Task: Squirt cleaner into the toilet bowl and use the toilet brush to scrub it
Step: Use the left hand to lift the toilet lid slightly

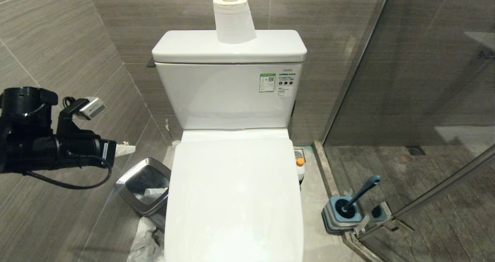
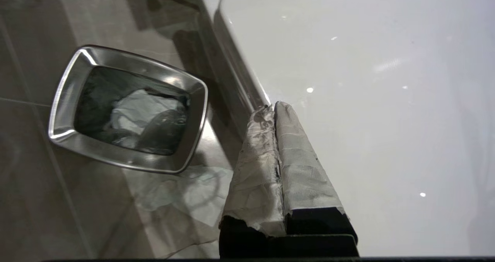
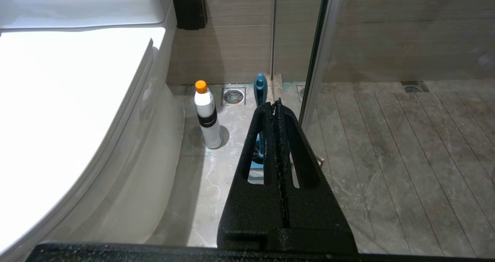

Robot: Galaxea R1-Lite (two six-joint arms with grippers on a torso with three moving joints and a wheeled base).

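Left gripper (image 2: 275, 109), cloth-wrapped fingers pressed together and empty, hangs to the left of the shut lid, above the square brushed-steel bin (image 2: 62, 99) holding crumpled paper.

Large white glossy ceramic toilet bowl (image 1: 232, 200): white plastic lid fully down, so the bowl interior is hidden (a white paper roll (image 1: 233, 20) stands on the tank).

Small white plastic cleaner bottle with orange cap and dark label band (image 3: 207, 117): upright on the floor just beside the bowl's right side, cap on, untouched.

Long slim blue-grey toilet brush (image 1: 361, 194): seated in its square blue-and-grey base (image 1: 340, 215) by the glass shower partition, near the bottle.

Right gripper (image 3: 276, 103): black fingers closed, nothing held, raised to the right of the bowl and facing bottle and brush.

Progress, as I judge it: nothing done. Remaining: raise lid, squirt cleaner, scrub
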